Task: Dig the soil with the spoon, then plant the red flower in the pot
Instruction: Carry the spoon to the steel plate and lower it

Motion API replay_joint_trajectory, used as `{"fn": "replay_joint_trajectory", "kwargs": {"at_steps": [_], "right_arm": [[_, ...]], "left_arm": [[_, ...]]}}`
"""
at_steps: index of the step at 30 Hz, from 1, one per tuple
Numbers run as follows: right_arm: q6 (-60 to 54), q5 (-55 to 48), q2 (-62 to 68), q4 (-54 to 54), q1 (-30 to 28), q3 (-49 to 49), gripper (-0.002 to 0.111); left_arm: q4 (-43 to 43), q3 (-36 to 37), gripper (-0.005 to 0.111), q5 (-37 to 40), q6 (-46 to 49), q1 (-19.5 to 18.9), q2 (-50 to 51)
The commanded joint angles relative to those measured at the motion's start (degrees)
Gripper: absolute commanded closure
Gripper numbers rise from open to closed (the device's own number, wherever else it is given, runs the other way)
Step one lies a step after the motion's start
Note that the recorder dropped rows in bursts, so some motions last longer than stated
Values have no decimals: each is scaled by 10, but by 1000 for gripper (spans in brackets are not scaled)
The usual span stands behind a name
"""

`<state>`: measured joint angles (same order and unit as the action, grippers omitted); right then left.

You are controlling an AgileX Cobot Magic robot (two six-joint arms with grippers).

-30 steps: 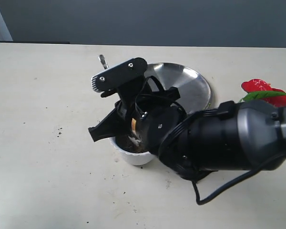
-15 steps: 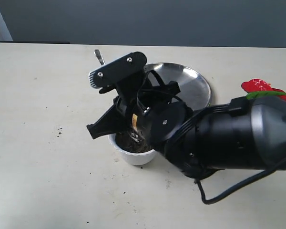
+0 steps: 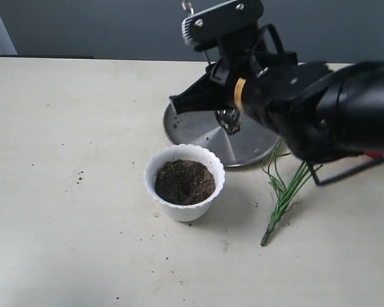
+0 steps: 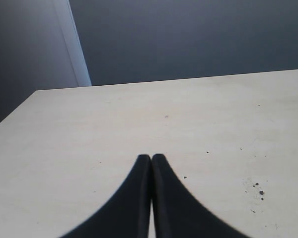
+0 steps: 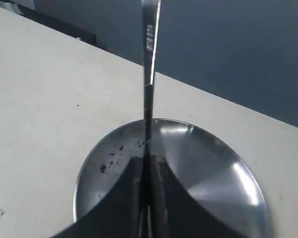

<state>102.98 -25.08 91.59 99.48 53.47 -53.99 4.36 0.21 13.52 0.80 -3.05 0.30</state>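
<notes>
The white scalloped pot (image 3: pixel 205 198) stands near the table's middle, filled with dark soil (image 3: pixel 184 181) whose surface is uneven. Behind and to its right my right gripper (image 3: pixel 182 100) hangs above the steel plate, shut on the silver spoon (image 3: pixel 229 119); the bowl points down and the handle rises past the fingers (image 5: pixel 150 59). In the right wrist view the right gripper (image 5: pixel 146 157) pinches the handle. The red flower's green stems (image 3: pixel 285 192) lie right of the pot; the arm hides its bloom. My left gripper (image 4: pixel 151 156) is shut and holds nothing.
A large round steel plate (image 3: pixel 195 131) lies behind the pot, with soil crumbs on it (image 5: pixel 107 166). Loose soil specks dot the table left of the pot (image 3: pixel 79 174). The right arm's bulk covers the table's back right.
My right gripper has lifted off the pot with the spoon and swung back and right over the plate. The pot, soil and flower stems now show.
</notes>
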Motion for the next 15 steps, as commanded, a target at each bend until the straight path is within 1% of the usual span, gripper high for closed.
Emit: {"fn": "replay_joint_trajectory", "kwargs": {"at_steps": [1,3,5,6,8,15], "right_arm": [[-10,160,26,5,-109,-59,109],[-30,213,57,5,-143,-95,109],[-30,251,88,5,-164,-123,109],[-31,288,108,5,-177,-139,109],[-31,320,133,5,-191,-154,109],[-29,318,193,5,-210,-160,109]], "left_arm": [[-3,-2,106,-2,-2,4,-3],[-3,-2,106,-2,-2,4,-3],[-3,-2,106,-2,-2,4,-3],[-3,-2,106,-2,-2,4,-3],[-3,-2,106,-2,-2,4,-3],[-3,-2,106,-3,-2,4,-3]]}}
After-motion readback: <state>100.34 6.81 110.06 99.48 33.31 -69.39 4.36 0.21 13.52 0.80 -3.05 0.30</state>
